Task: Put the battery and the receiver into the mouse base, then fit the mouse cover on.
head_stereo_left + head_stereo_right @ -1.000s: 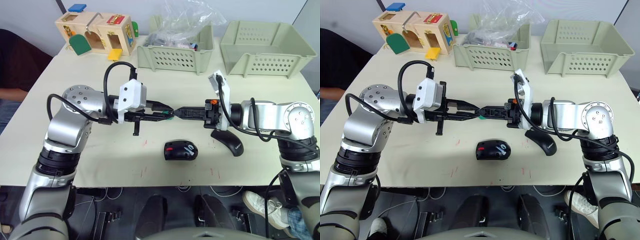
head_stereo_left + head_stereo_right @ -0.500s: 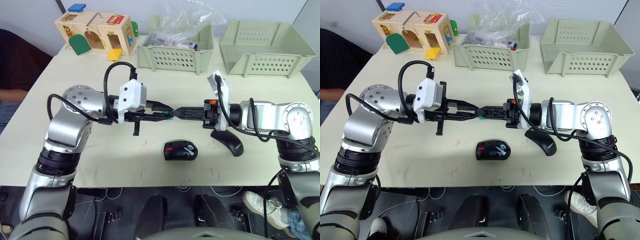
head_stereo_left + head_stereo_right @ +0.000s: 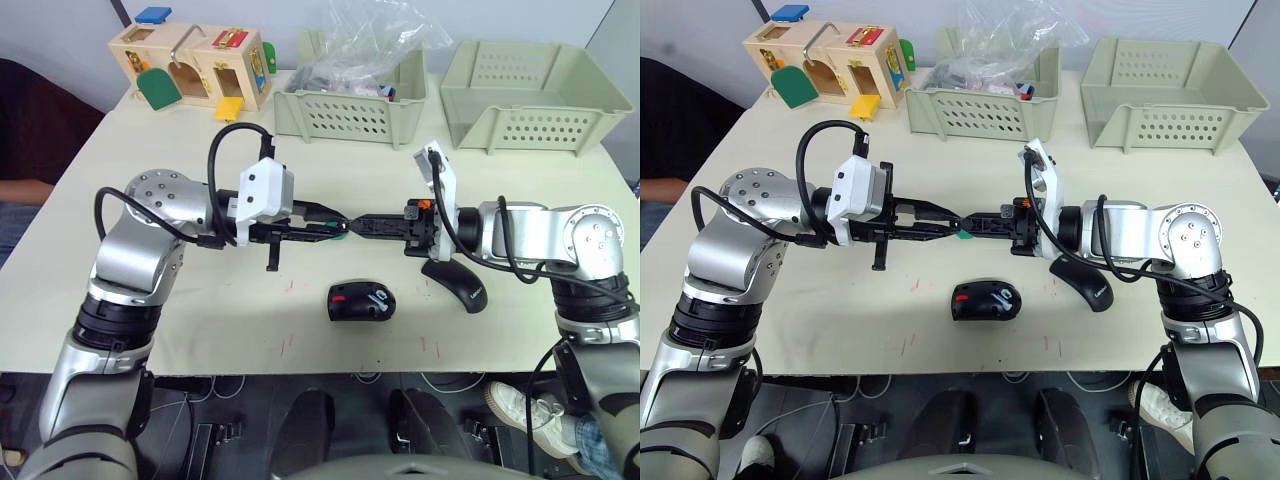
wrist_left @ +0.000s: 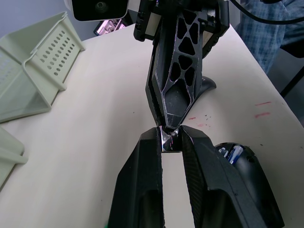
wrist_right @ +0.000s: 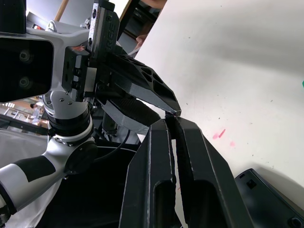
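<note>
My left gripper (image 3: pixel 343 226) and right gripper (image 3: pixel 354 225) meet tip to tip above the table's middle. A tiny silvery receiver (image 4: pixel 166 141) sits pinched between the left fingertips, and the right gripper's closed fingertips grip its other end. Below them, near the front edge, lies the black mouse base (image 3: pixel 362 300) with its red patch. The blue-and-white battery (image 4: pixel 232 153) lies inside it. The glossy black mouse cover (image 3: pixel 458 282) rests on the table under my right forearm.
A flat green disc (image 3: pixel 962 236) lies on the table just behind the fingertips. Two pale green baskets (image 3: pixel 355 112) (image 3: pixel 535 95) stand along the back, one holding a plastic bag. A wooden latch toy (image 3: pixel 190 65) sits at the back left.
The right gripper has closed; otherwise both arms hold the same tip-to-tip pose.
</note>
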Controlling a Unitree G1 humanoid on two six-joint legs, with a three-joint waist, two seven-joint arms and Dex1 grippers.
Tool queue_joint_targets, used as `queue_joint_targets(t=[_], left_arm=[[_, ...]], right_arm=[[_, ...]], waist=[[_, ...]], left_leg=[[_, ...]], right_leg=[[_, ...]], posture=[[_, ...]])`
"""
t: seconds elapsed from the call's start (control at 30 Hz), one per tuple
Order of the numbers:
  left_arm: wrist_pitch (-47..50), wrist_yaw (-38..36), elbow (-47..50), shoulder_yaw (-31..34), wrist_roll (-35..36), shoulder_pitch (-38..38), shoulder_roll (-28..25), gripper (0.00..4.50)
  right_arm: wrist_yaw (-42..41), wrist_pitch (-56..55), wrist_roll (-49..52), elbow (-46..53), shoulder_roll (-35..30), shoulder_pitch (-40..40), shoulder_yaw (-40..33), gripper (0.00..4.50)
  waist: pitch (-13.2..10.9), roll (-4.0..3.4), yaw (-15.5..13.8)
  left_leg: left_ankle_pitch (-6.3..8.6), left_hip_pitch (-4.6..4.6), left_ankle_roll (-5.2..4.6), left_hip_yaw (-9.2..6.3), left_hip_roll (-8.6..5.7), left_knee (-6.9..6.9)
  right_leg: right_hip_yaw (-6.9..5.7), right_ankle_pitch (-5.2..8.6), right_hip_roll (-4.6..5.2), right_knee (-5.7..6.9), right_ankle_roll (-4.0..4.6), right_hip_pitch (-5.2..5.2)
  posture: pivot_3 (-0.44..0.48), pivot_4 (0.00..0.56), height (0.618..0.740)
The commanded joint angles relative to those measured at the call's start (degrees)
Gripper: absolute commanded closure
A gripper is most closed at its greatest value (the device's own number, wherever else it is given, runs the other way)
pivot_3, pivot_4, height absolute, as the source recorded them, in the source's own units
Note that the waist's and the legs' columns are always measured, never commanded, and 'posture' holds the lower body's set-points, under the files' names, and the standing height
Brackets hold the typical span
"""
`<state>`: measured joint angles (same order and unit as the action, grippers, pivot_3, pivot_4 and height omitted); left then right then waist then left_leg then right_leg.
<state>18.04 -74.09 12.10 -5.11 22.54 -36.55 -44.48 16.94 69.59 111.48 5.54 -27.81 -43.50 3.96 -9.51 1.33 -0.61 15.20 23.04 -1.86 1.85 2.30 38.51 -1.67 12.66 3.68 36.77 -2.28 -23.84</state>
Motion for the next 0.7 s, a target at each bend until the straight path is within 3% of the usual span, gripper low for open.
queue_joint_targets(t=[0.03, 0.2, 0.3, 0.5, 0.7], left_arm=[[-0.8, 0.1, 1.3, 0.3, 0.4, -1.0, 0.1, 3.91], [3.6, 0.8, 1.7, 1.1, 3.0, -0.5, 0.3, 3.91], [8.6, 2.5, 2.4, 2.4, 5.6, 0.0, 0.1, 3.04], [18.2, 5.4, 5.4, 6.3, 12.4, 3.6, -1.3, 0.19], [17.8, 4.1, 9.2, 5.9, 12.7, 12.5, -3.8, 0.08]], right_arm=[[-0.5, -0.2, 1.5, 1.7, 0.1, -1.0, -0.8, 4.46], [-0.8, 0.2, 1.5, 1.8, -0.7, -1.4, -0.7, 4.46], [-0.9, 0.5, 1.5, 1.9, -2.0, -1.5, -0.6, 4.5], [-2.6, 2.2, 1.5, 3.6, -9.3, -1.0, -0.3, 4.5], [-5.4, 5.1, 1.5, 6.9, -20.6, -5.1, 4.6, 4.5]], waist=[[0.0, 0.0, 0.0], [0.0, -0.01, 0.0], [0.0, -0.01, 0.0], [-0.1, -0.04, 0.1], [-0.1, -0.12, 0.3]], left_leg=[[0.0, 0.0, 0.0, 0.0, 0.0, 0.0], [0.0, 0.0, 0.0, -0.01, 0.0, 0.0], [0.0, 0.01, 0.0, -0.05, 0.0, 0.0], [0.0, 0.02, 0.0, -0.2, 0.0, -0.03], [0.0, 0.35, 0.0, -0.19, 0.0, -0.03]], right_leg=[[0.0, 0.0, 0.0, 0.0, 0.0, 0.0], [0.0, 0.0, 0.0, 0.0, 0.0, 0.0], [0.01, 0.0, 0.0, 0.0, 0.0, -0.01], [0.02, 0.0, 0.0, -0.01, -0.01, -0.05], [0.04, 0.0, 0.01, -0.01, -0.01, -0.41]], posture=[[0.0, 0.15, 0.74], [0.0, 0.15, 0.74], [0.0, 0.15, 0.74], [0.0, 0.15, 0.74], [0.0, 0.15, 0.74]])
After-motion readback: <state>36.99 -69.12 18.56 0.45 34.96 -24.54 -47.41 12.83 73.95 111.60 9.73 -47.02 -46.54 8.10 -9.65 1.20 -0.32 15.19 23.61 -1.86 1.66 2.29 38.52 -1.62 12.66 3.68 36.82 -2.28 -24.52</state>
